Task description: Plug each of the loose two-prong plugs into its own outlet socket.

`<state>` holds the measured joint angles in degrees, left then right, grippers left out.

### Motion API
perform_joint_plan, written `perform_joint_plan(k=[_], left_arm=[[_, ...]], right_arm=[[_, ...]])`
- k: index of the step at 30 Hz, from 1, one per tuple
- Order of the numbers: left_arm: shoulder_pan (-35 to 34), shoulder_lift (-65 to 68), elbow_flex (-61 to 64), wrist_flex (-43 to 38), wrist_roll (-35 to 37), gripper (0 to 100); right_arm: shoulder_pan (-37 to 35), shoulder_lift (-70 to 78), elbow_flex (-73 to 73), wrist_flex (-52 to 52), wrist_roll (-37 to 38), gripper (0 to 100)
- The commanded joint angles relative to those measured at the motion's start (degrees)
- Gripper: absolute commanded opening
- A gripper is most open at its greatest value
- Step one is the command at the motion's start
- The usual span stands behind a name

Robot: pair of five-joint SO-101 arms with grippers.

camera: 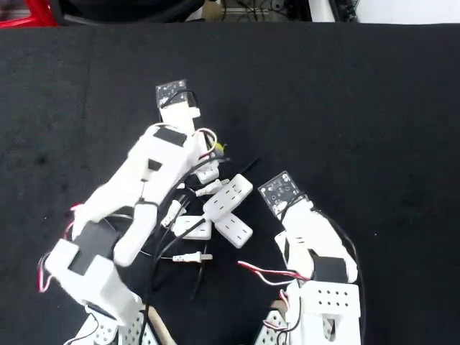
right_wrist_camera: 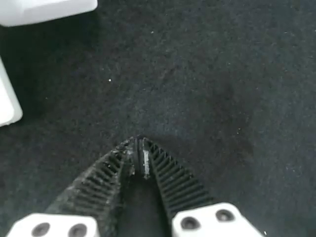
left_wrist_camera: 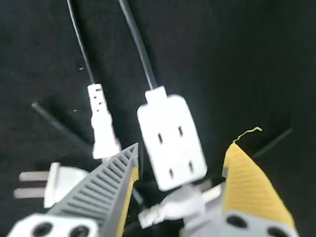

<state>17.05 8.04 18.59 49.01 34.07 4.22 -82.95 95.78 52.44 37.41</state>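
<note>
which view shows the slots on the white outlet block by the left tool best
Left wrist view: the outlet block lies close up between the open left tool's fingers, slot pairs facing the camera. The high view shows several outlet blocks, small and far off; which is this one is unclear. The right wrist view catches white edges.

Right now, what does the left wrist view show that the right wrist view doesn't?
Left wrist view: the open left gripper over a white outlet block on a black cord, a slim white connector on a thinner cord beside it, and a loose two-prong plug near one finger.
Right wrist view: the right gripper shut, tips together over bare black cloth, with edges of white pieces farther off.
Both: the black cloth and white plastic hardware.
</note>
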Motion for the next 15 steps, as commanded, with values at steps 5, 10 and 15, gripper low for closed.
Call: perform_joint_plan(k=[5,10,15], left_arm=[[-1.8,5.0,-6.9,-2.4,4.7,28],[-3.0,11.3,-10.1,-1.9,4.7,28],[-3.3,13.3,-10.4,-1.8,3.9,10]], right_arm=[[0.7,-0.2,-2.9,-1.0,-0.5,2.5],[0.6,-0.3,-2.9,-0.9,-0.5,2.5],[0.6,-0.3,-2.9,-0.9,-0.5,2.5]])
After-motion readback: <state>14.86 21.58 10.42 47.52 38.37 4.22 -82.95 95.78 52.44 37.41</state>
